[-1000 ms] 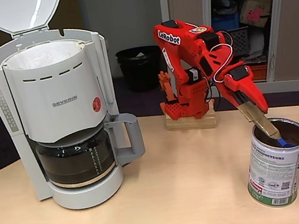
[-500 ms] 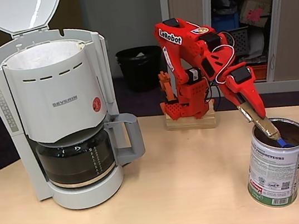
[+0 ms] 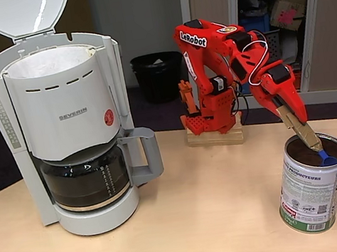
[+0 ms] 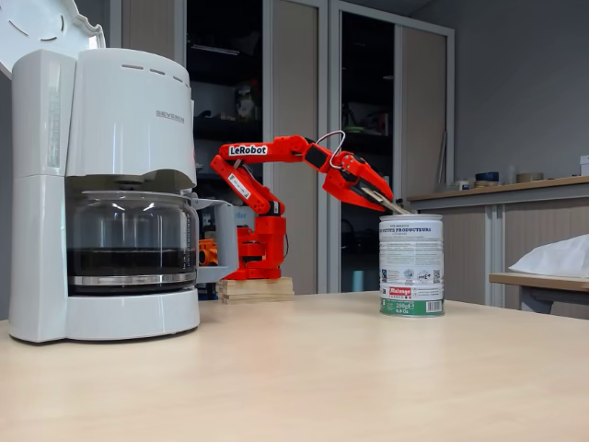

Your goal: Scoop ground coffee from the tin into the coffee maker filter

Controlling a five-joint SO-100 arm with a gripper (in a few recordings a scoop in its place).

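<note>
Red gripper [image 3: 307, 134], jaws closed on a blue scoop [image 3: 327, 158], dips into my tin [image 3: 311, 190]. The filter [image 3: 51, 61] looks empty; scooping and the transfer remain, I judge.

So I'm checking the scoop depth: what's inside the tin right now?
Inside the tin the tool dips a blue scoop past the rim, over dark brown ground coffee. The scoop's bowl is partly hidden by the rim, so any load can't be judged.

High front view, low side view; shared table [image 3: 189, 224].
</note>
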